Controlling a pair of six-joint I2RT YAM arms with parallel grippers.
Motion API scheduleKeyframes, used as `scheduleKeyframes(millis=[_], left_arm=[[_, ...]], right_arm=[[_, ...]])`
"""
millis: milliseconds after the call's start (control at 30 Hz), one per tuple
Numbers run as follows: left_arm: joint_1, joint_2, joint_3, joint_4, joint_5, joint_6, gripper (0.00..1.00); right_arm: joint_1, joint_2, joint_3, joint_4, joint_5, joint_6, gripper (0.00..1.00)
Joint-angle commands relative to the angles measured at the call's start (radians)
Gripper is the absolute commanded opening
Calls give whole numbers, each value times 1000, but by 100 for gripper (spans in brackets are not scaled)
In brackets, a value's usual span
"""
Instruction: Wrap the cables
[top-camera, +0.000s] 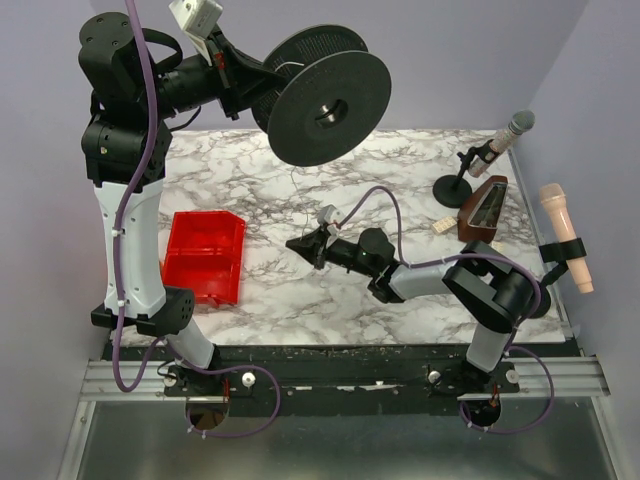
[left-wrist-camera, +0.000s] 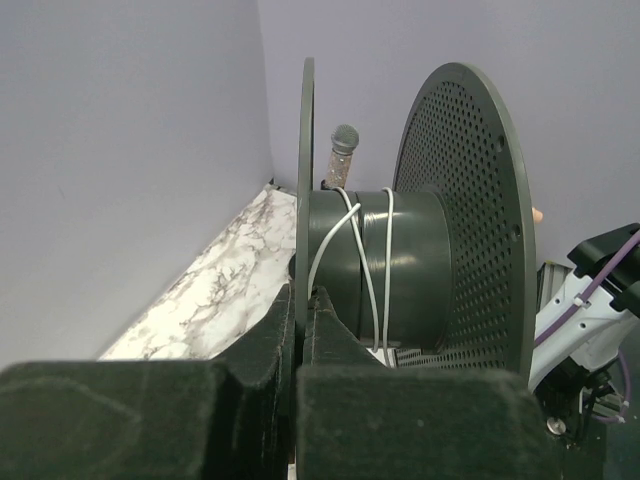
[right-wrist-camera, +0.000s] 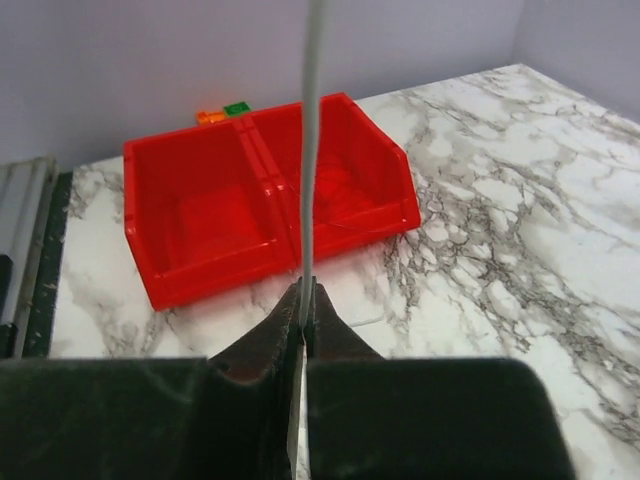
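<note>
I was mid-wind: my left gripper (top-camera: 232, 72) was clamped on the flange of the spool (top-camera: 325, 100), arm raised high, only a few turns of white cable (left-wrist-camera: 386, 262) on its hub. My right gripper (top-camera: 312, 243), stretched low over the table (top-camera: 270, 290), pinched that cable; next, I judged, another loop needed feeding round under tension

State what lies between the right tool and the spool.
A thin white cable, pinched in the right tool, runs to the spool; clearest in the right wrist view.
</note>
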Motion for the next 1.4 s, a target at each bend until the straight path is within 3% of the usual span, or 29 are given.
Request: scheduleKeyframes(millis=[0,100,267,433,567,767,933,1100,1200,1367], left_arm=[[5,-23,38,53,23,-8,0],[5,-34,15,-29,-3,101,0],[5,-74,-105,-307,-78,537,0],[-21,-123,-269,-504,-220,889,0],[-130,-164,-462,-545,-392,1027,0],[-181,-186,-637,-434,-527,954,0],[-205,-209,-777,-171,-734,848,0],[-264,-184,-843,48,-889,767,0],[-267,-160,-895,192,-978,733,0],[-267,-117,-917,326,-965,615,0]], right_arm=[[2,13,-15,102,82,50,1],[-56,-30,-87,174,119,138,1],[-232,-226,-211,128,112,229,1],[-334,-450,-135,-297,142,98,1],[-348,-512,27,-589,152,-19,1],[-346,-434,407,-1081,29,-12,1],[-343,-363,665,-1425,-89,40,1],[-273,-201,1024,-1758,-189,59,1],[-251,-132,1091,-1725,-348,224,1],[-210,-93,1035,-1409,-534,499,1]])
